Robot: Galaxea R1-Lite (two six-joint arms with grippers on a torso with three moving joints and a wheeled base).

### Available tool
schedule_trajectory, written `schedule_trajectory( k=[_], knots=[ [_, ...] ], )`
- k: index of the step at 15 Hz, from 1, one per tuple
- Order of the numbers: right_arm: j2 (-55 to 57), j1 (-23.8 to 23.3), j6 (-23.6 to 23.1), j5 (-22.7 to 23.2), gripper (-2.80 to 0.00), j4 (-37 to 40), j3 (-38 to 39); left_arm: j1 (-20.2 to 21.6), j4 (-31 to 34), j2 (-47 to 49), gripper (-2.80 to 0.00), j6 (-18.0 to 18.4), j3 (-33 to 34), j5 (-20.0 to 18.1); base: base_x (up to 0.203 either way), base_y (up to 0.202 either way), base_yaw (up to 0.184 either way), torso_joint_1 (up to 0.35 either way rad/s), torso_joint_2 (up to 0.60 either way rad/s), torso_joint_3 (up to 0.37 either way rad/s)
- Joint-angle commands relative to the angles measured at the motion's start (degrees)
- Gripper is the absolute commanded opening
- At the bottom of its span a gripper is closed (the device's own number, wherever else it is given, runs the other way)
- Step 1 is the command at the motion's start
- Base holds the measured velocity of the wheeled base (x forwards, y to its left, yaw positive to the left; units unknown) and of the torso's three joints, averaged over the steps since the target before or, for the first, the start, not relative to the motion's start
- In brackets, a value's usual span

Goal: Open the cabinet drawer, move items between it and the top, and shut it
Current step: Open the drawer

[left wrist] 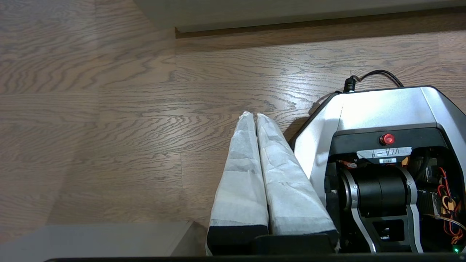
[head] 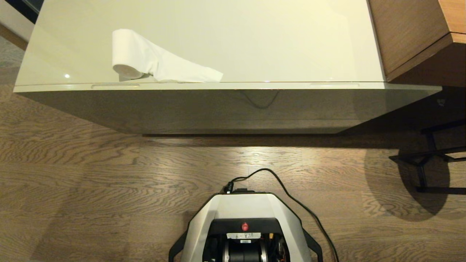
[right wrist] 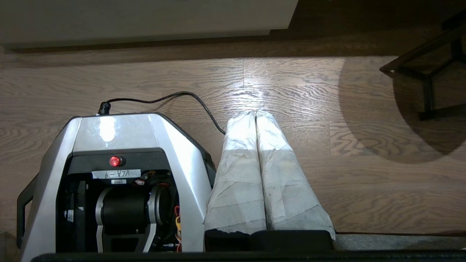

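Head camera looks steeply down on the bench and robot base.
Both wrist cameras hang low beside the base, facing the wood floor; all three views share it.

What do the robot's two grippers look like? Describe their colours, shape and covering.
The left gripper and the right gripper look alike: each has two long fingers that taper to rounded tips, wrapped in wrinkled white fabric-like tape, greyed and smudged in places. The fingers grow out of black blocks at their bases. No cables or markings show on them.
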Motion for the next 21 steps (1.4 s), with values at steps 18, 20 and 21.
schedule_trajectory(
  k=[18, 20, 21],
  knots=[
    [0.06, 0.00, -2.00, 0.03, -2.80, 0.50, -0.63, 0.02, 0.64, 0.09, -2.80, 0.90, -1.17, 0.06, 0.000, 0.000, 0.000, 0.000, 0.00, 0.000],
    [0.06, 0.00, -2.46, 0.81, -2.80, 6.45, -8.63, 0.02, 2.82, 1.16, -2.80, 0.79, -7.44, -0.69, 0.000, 0.000, 0.000, 0.000, 0.00, 0.000],
    [0.06, 0.00, -2.46, 1.51, -2.80, 13.42, -15.65, 0.02, 5.18, 2.16, -2.80, 0.48, -10.49, -1.24, 0.000, 0.000, 0.000, 0.000, 0.00, 0.000]
  ],
)
